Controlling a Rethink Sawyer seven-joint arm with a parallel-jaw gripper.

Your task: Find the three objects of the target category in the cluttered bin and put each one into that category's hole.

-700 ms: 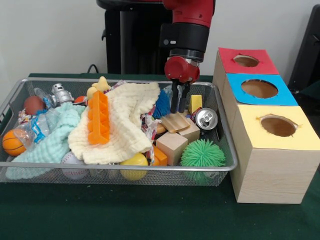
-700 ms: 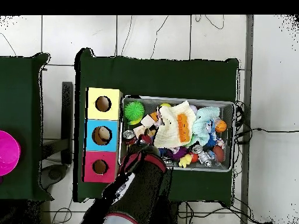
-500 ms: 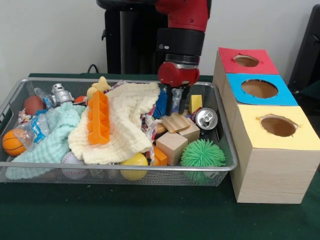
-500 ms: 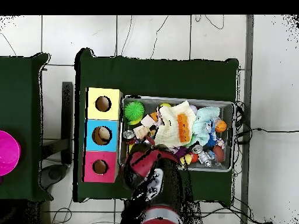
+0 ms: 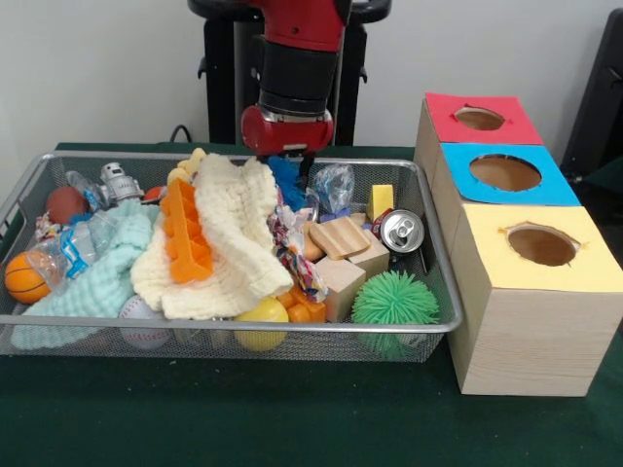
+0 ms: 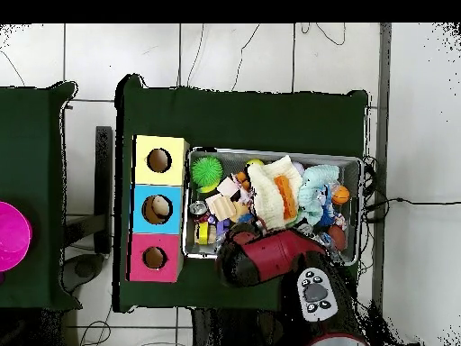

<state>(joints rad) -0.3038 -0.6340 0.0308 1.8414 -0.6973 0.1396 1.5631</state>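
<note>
Green cloth covers the table (image 5: 292,428) under a cluttered wire bin (image 5: 234,336). Wooden blocks (image 5: 343,255) lie beside the soda can (image 5: 401,231). Whether the hand (image 5: 288,146) over the cream cloth (image 5: 238,233) is open, I cannot tell.

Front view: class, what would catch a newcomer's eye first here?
Probably the red and black arm coming down over the back of the wire bin, its gripper hidden behind the cream cloth heaped in the middle with an orange block on it. Next, the wooden box beside the bin, with red, blue and yellow holed tops.
</note>
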